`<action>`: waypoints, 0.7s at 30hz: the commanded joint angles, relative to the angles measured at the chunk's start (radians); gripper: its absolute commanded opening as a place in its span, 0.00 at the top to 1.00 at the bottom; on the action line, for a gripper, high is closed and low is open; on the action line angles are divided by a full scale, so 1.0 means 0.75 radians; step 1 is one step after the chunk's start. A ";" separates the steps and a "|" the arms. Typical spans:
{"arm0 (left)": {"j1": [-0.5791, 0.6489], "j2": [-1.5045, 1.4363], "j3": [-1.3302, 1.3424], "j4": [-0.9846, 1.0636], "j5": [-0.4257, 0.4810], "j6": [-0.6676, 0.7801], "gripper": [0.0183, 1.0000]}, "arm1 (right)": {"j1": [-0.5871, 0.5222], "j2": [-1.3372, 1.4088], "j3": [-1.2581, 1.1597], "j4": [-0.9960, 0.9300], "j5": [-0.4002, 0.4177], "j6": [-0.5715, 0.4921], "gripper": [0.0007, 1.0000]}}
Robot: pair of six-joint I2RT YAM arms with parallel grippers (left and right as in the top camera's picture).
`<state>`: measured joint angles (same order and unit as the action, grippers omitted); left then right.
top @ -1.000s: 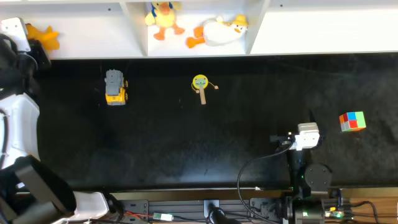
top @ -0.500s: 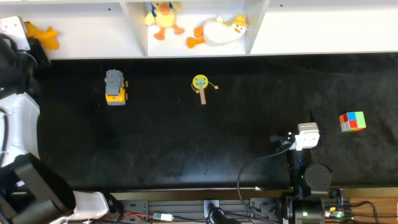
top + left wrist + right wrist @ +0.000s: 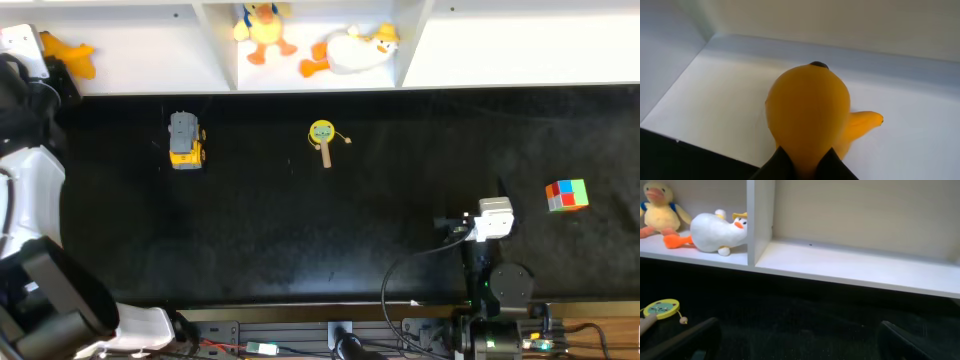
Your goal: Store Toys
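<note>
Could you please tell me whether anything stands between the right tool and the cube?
Nothing visible does: only bare black mat lies between the open right tool and the cube, which sits to its right.

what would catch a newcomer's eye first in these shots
The bright orange toy stands out first, gripped by the left gripper inside the white shelf's left compartment. Next come the yellow duck and white duck in the middle compartment. The truck, rattle and colour cube sit spread over the black table.
</note>
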<state>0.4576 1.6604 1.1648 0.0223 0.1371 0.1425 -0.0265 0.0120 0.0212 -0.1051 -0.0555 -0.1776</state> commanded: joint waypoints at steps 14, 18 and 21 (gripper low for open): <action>-0.028 0.046 0.015 -0.001 0.025 -0.027 0.87 | -0.009 -0.011 -0.007 0.010 -0.003 0.002 0.00; -0.028 0.046 0.015 0.012 0.025 -0.027 0.79 | -0.009 -0.011 -0.007 0.010 -0.003 0.002 0.00; -0.028 0.046 0.015 0.015 0.025 -0.027 0.61 | -0.009 -0.011 -0.007 0.010 -0.003 0.002 0.00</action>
<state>0.4446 1.6680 1.1648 0.0391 0.1452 0.1326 -0.0265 0.0120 0.0212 -0.1043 -0.0551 -0.1772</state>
